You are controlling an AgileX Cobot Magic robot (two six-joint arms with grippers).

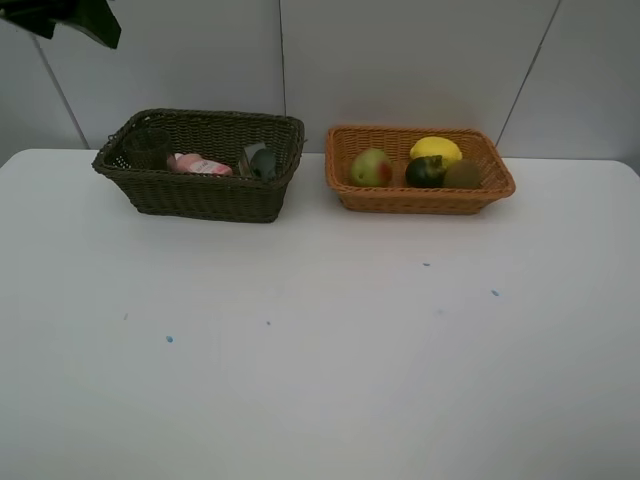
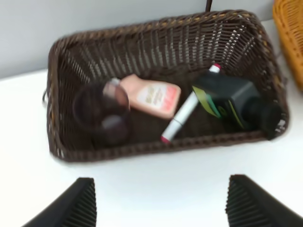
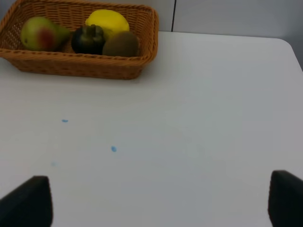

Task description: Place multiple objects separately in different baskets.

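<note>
The dark olive-brown basket [image 1: 150, 190] [image 2: 156, 33] holds a pink bottle [image 1: 200, 165] [image 2: 151, 97], a dark green pump bottle [image 1: 262, 162] [image 2: 232, 101], a brownish cup [image 2: 102, 111] and a white red-capped marker [image 2: 180, 118]. The orange basket [image 1: 420, 200] [image 3: 75, 66] holds a red-green mango [image 1: 371, 167] [image 3: 40, 33], a yellow lemon [image 1: 436, 150] [image 3: 108, 21], a dark mangosteen [image 1: 425, 171] [image 3: 89, 39] and a brown kiwi [image 1: 461, 175] [image 3: 120, 44]. My left gripper [image 2: 161, 208] hangs open above the table before the dark basket. My right gripper [image 3: 158, 203] is open and empty, well back from the orange basket.
The two baskets stand side by side at the back of the white table [image 1: 320, 350], close to the wall. A dark part of the left arm [image 1: 75, 18] shows in the top left corner of the high view. Small blue specks [image 3: 113, 149] dot the tabletop.
</note>
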